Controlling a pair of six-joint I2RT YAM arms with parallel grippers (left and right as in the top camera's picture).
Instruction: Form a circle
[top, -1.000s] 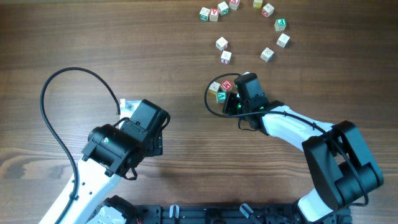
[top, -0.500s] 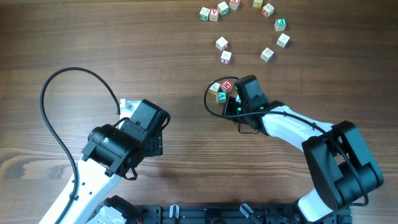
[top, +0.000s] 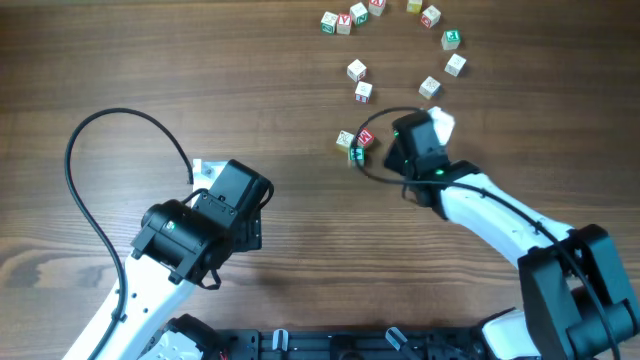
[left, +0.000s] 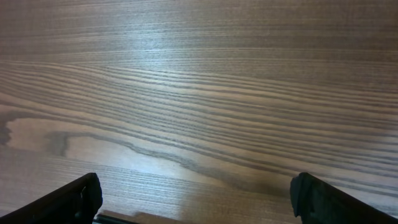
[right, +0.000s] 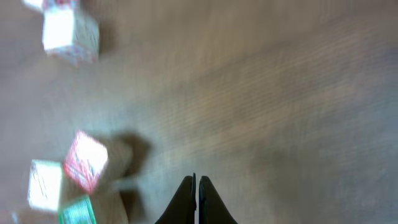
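Wooden table (top: 200, 60) bears three clustered blocks (top: 346, 139) and eleven scattered blocks (top: 356, 70).

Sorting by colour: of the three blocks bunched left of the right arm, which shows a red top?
The rightmost block of the three. In the overhead view the pale block sits left of it and the green block below it.

Left arm (top: 195, 230) and right arm (top: 490, 210): white rounded links joined by boxy black housings, each wrist showing a small green light (top: 170, 224). A thin black cable (top: 80, 165) loops from each. Right hand (right: 196, 182): black, tapered fingers (right: 185, 208).
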